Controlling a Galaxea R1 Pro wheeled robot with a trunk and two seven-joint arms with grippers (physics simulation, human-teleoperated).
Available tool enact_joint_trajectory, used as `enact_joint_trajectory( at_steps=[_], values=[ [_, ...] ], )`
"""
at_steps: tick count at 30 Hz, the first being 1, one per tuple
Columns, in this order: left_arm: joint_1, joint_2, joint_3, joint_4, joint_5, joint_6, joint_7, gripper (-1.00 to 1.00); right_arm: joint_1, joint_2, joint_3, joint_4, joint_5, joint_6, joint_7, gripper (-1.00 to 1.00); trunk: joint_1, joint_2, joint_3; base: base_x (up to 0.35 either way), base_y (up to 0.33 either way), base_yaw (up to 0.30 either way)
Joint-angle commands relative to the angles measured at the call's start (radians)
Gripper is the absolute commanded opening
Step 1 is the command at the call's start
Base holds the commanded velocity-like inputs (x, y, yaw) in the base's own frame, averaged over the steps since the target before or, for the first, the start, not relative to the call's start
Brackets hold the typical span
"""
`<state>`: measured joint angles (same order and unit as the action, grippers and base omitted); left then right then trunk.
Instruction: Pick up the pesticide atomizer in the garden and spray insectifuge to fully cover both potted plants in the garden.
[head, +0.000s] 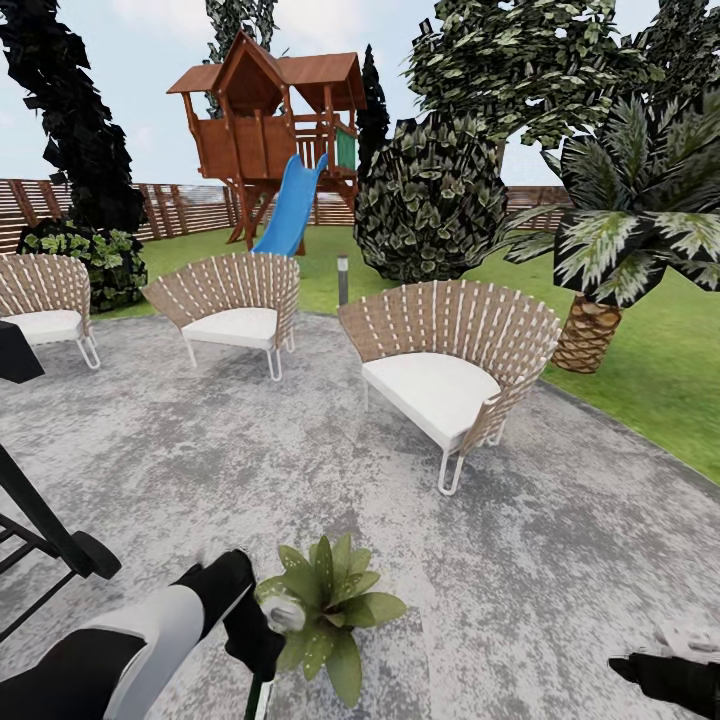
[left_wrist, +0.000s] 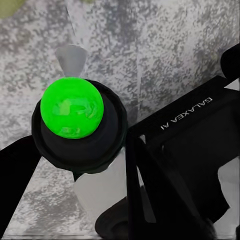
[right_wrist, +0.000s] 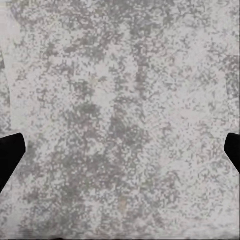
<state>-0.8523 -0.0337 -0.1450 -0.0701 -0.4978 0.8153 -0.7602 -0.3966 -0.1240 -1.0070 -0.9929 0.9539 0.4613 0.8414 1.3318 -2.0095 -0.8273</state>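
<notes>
At the head view's bottom centre, our left gripper (head: 262, 625) pinches the bright-green-headed pesticide atomizer (head: 283, 612), near the broad light-green potted plant (head: 335, 600) on the grey patio (head: 300, 450). Our right gripper (right_wrist: 120, 150) hangs spread.

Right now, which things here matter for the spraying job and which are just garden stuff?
For the job:
- pesticide atomizer, in the left gripper
- light-green potted plant
- grey patio

Just around:
- three wicker chairs, nearest
- playhouse with blue slide
- palm
- fence

Wicker chairs (head: 452, 375) on grey patio (head: 560, 560), playhouse (head: 270, 120) behind
</notes>
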Motion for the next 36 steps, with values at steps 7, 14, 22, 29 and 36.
enact_joint_trajectory(
  at_steps=[7,14,22,29,36],
  values=[
    [0.037,-0.001,-0.004,0.048,0.004,0.003,0.040,-1.00,-0.002,0.000,-0.005,0.141,0.006,0.002,0.003,1.00,0.000,0.000,-0.001,0.000,0.000,0.000],
    [0.039,-0.005,-0.001,0.048,0.008,0.004,0.043,-1.00,-0.002,0.000,-0.005,0.152,0.006,0.002,0.002,1.00,0.000,0.000,-0.001,0.000,-0.125,0.047],
    [0.039,-0.005,-0.001,0.049,0.008,0.004,0.043,-1.00,-0.001,0.000,-0.005,0.152,0.006,0.002,0.002,1.00,0.000,0.000,-0.001,0.000,-0.271,0.204],
    [0.039,-0.005,0.016,0.045,0.010,0.004,0.043,-1.00,-0.001,-0.001,-0.005,0.152,0.005,0.002,0.002,1.00,0.000,0.000,-0.001,0.000,-0.051,0.109],
    [0.039,-0.005,0.112,0.017,0.010,0.002,0.063,-1.00,-0.002,0.000,-0.005,0.154,0.006,0.002,0.002,1.00,0.000,0.000,-0.001,0.000,-0.294,0.265]
  ],
)
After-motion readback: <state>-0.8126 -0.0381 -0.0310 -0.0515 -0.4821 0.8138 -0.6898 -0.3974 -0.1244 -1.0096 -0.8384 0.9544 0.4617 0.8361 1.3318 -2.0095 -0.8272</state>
